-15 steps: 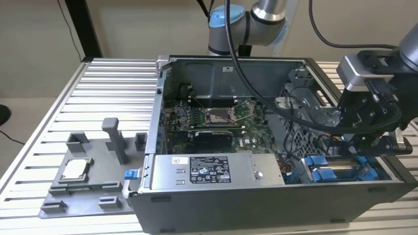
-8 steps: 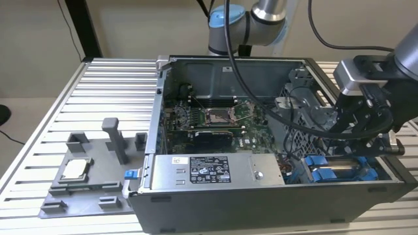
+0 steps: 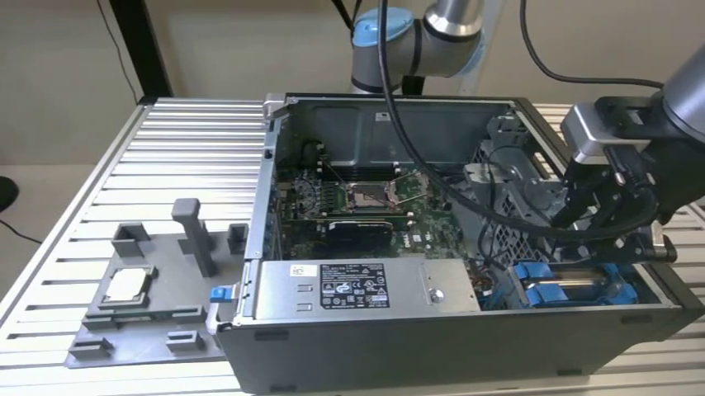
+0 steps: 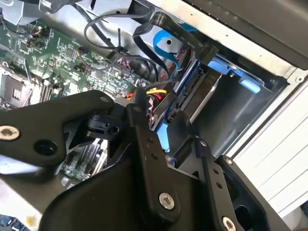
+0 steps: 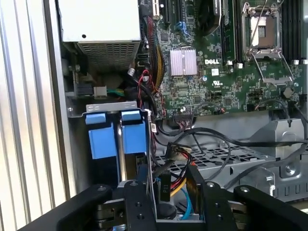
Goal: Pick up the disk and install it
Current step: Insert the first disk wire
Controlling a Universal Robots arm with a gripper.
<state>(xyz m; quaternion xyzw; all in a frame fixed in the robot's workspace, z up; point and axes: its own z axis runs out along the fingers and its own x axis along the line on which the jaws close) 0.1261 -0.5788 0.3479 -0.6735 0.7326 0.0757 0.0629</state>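
Observation:
The disk [image 4: 204,94] stands on edge in the drive bay at the front corner of the open computer case [image 3: 364,346], on the exterior view's right. Its silver-grey side and bright blue carrier frame [image 4: 240,77] show in the second wrist view. My open gripper [image 4: 166,127] is held above the edge of that bay, its two black fingers [image 4: 144,139] apart over the cables with a blue edge between them. In the first wrist view the gripper [image 5: 166,185] hangs just beside the blue carrier tabs [image 5: 134,137]. In the exterior view the gripper [image 3: 603,252] sits by the blue carriers [image 3: 617,289].
A second blue carrier [image 3: 540,287] sits beside the first. A bundle of power and data cables [image 5: 163,159] crowds the bay. The grey power-supply box [image 3: 364,289] and the motherboard [image 3: 364,202] fill the case. A grey fixture [image 3: 144,297] with a small silver chip lies on the exterior view's left.

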